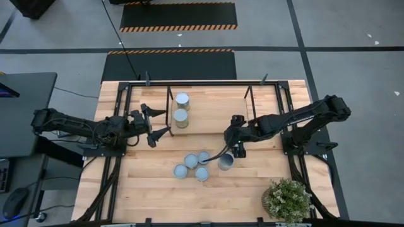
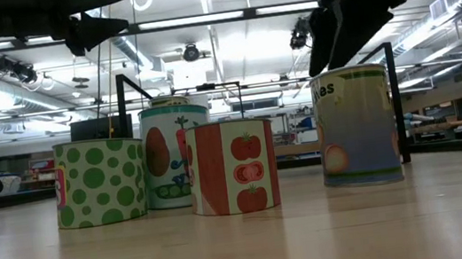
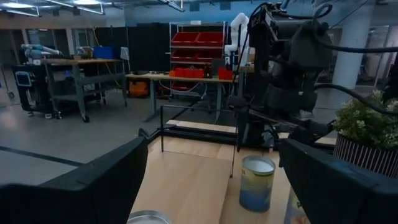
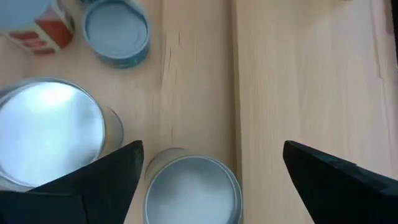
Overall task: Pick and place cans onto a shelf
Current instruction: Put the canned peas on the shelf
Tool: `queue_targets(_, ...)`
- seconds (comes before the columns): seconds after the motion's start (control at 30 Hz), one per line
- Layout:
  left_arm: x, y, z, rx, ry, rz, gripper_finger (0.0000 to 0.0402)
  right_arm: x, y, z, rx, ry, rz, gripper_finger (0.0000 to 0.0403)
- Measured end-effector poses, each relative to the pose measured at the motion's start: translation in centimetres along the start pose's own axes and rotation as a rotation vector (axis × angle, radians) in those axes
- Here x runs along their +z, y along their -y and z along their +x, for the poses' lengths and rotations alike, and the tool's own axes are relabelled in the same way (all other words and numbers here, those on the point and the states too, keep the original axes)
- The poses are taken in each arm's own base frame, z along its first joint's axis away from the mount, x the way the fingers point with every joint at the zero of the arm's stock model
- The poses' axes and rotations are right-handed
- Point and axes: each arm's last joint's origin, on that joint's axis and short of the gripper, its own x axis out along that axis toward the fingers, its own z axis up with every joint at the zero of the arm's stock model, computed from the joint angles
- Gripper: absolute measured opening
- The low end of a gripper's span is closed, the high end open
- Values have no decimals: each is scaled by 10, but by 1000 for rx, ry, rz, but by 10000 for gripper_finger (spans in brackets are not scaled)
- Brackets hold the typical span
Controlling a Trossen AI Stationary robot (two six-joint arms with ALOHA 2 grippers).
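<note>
We see two cans (image 1: 182,108) standing on the shelf (image 1: 249,99) at upper centre, and five more clustered on the desk (image 1: 265,183) at lower centre. The right claw (image 1: 223,153) hangs spread above the rightmost can (image 1: 225,162) (not gripping it). The left claw (image 1: 159,124), fingers apart, waits at centre left.
</note>
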Motion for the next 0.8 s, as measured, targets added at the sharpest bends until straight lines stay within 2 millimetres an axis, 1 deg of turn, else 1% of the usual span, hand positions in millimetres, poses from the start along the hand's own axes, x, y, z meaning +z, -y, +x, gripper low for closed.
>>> queue_targets(0.17, -1, 0, 0, 0, -7, -15, 370, 0, -3, 9, 29, -53, -25, 395)
queue_targets(0.33, -1, 0, 0, 0, -10, -14, 370, -1, -1, 14, 51, -93, -22, 395)
queue_targets(0.53, -1, 0, 0, 0, -10, -14, 370, -5, 0, 16, 58, -140, -28, 394)
queue_targets(0.8, -2, 0, 0, 0, -15, -12, 370, -8, -1, 16, 82, -168, -29, 379)
